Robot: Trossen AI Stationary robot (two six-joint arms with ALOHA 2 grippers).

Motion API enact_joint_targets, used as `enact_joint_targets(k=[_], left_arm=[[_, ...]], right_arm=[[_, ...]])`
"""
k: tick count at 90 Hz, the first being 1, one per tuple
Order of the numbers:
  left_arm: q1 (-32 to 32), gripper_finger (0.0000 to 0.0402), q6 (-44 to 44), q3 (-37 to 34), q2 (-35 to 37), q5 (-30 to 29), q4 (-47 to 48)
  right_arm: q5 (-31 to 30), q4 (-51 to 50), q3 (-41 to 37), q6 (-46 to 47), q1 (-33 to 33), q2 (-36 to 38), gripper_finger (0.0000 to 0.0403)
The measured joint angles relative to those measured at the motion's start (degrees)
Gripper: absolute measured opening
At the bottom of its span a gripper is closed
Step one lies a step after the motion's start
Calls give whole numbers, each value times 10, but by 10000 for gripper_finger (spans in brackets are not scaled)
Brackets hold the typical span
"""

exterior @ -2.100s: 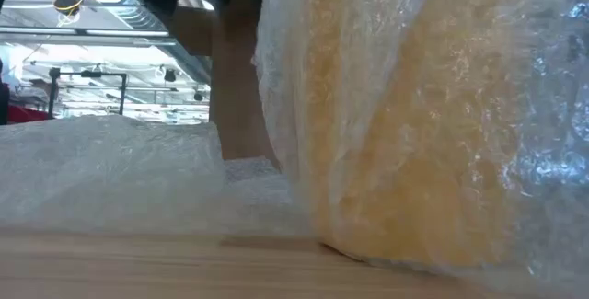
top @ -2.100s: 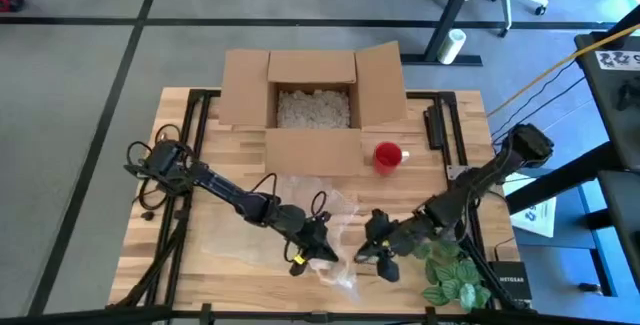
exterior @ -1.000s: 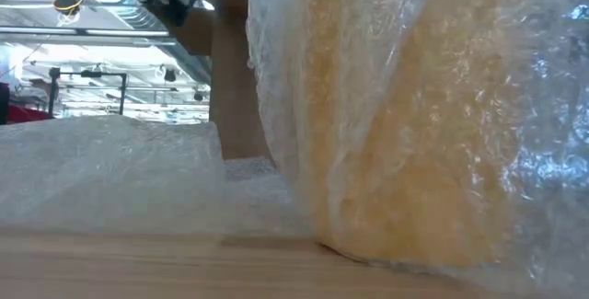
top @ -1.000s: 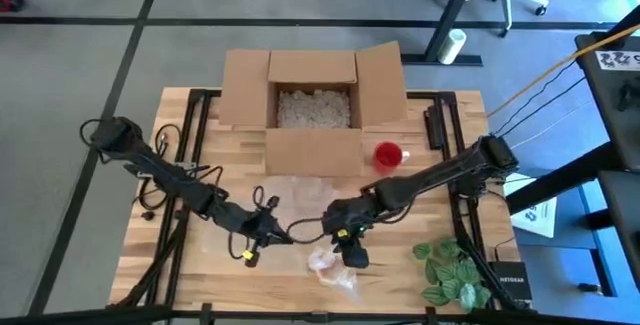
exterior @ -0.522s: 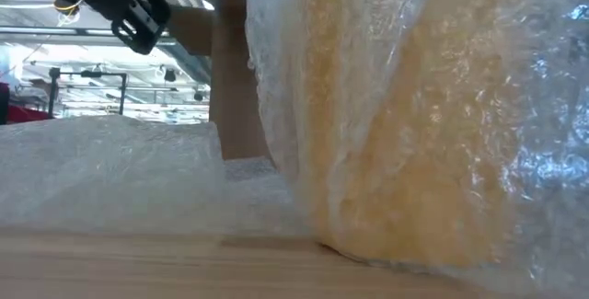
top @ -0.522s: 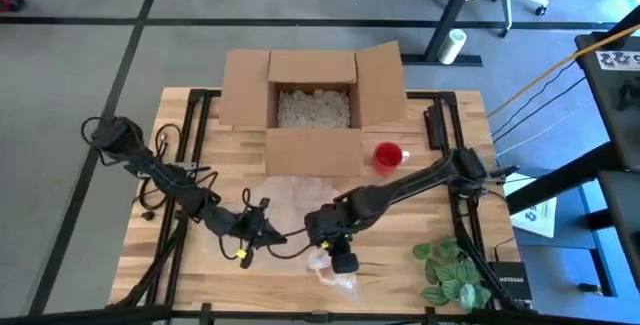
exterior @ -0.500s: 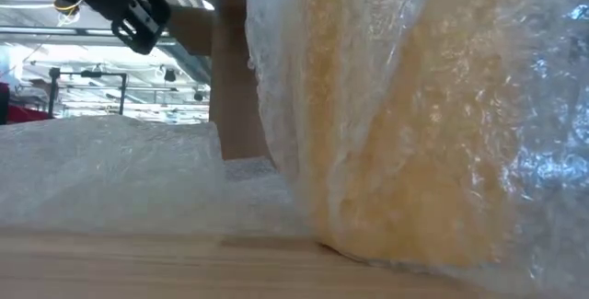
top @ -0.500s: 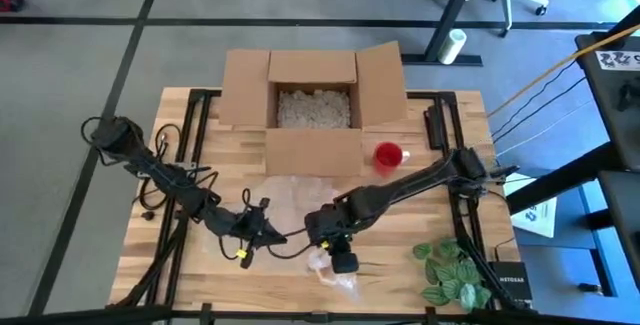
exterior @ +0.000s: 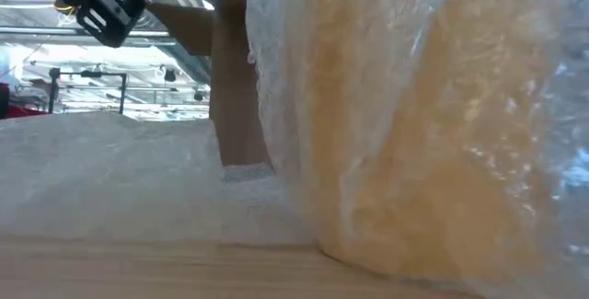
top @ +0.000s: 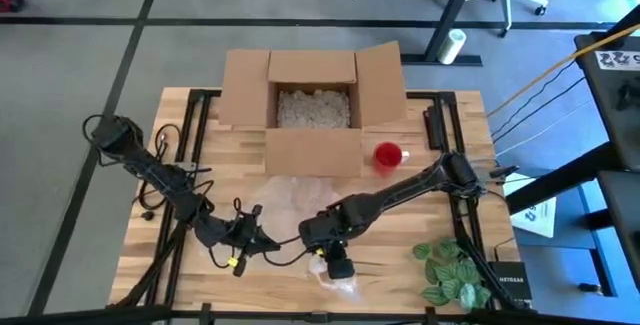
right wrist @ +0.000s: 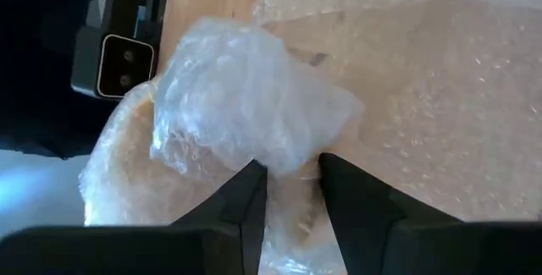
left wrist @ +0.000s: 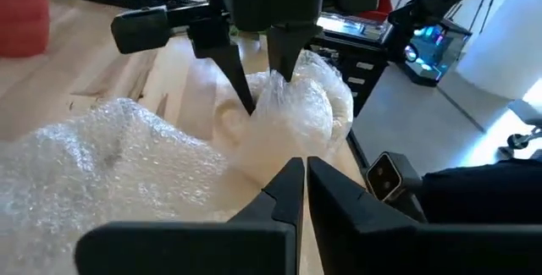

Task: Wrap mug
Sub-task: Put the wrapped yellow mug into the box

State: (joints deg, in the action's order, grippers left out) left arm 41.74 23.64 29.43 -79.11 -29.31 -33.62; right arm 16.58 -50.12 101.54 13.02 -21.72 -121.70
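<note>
The mug, a yellowish shape already swathed in bubble wrap, sits at the table's front edge. The right gripper pinches a bunched tuft of wrap above it, while the left gripper, fingers pressed together on nothing, waits just beside. Wrapping looks nearly finished; the next move likely calls for tucking that loose tuft down.

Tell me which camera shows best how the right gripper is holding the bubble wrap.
The left wrist view: the right gripper comes down and pinches the bubble wrap bunched over the mug. The right wrist view shows its fingers around a wad close up. The high view shows it small; the low view shows only wrap.
</note>
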Motion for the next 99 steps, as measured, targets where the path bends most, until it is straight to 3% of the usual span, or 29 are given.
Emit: enact_joint_targets(k=[19, 43, 68, 99], left_arm=[[13, 0, 4, 0, 0, -16, -1], [18, 0, -1, 0, 0, -28, 0], [19, 0, -5, 0, 0, -28, 0], [19, 0, -5, 0, 0, -28, -1]], right_arm=[[-15, 4, 0, 0, -6, -19, 86], [-21, 2, 1, -20, -7, -29, 12], [-27, -32, 42, -29, -7, -31, 3], [-95, -136, 85, 16, 24, -34, 1]])
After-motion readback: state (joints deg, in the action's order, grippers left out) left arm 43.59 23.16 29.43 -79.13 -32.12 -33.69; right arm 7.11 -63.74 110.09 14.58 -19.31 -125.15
